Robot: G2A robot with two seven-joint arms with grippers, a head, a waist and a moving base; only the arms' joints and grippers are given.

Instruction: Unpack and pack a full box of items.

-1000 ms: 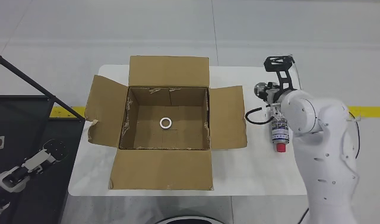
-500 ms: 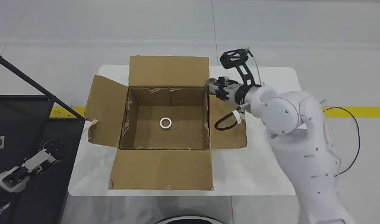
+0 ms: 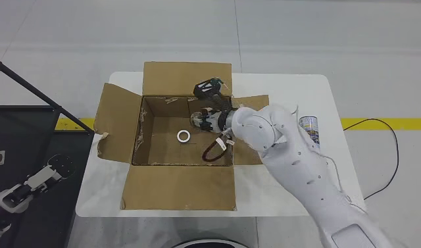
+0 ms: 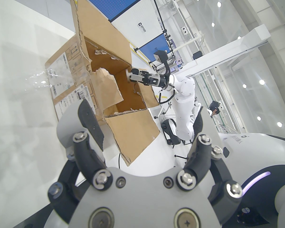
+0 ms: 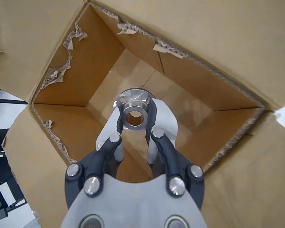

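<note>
The cardboard box [image 3: 187, 78] sits open at the middle of the white table [image 3: 289, 90]. All four flaps are splayed outward, and torn paper frays along the inner edges. On its floor, close to dead centre, lies a small white ring [image 3: 183, 136] (tape roll or spacer, too small to tell). The right gripper [image 3: 199, 120] hangs inside the box mouth, toward 2 o'clock from the ring and nearer the far wall. In its wrist view the fingers [image 5: 154, 110] are clamped on the hollow hub of a metal flange [image 5: 134, 97]. This is a shiny disc with bolt holes, held above the box floor without touching it.

At 3 o'clock from the box, past the side flap and well apart from it, a spray can [image 3: 309, 126] is on the bare tabletop.

The left gripper [image 4: 140, 110] is off the table at about 8 o'clock from the box, over a dark surface. Its fingers are spread wide with nothing between them.

Around the table the floor is pale grey with yellow lines across it. One line runs along the far edge of the top view and another shows at both sides of the table. The left wrist view looks past the box into a bright hall with blue panels and ceiling lights.

The right arm covers the near end of the can, so whether it stands or lies cannot be told. The same arm hides the box floor at 2 o'clock.
</note>
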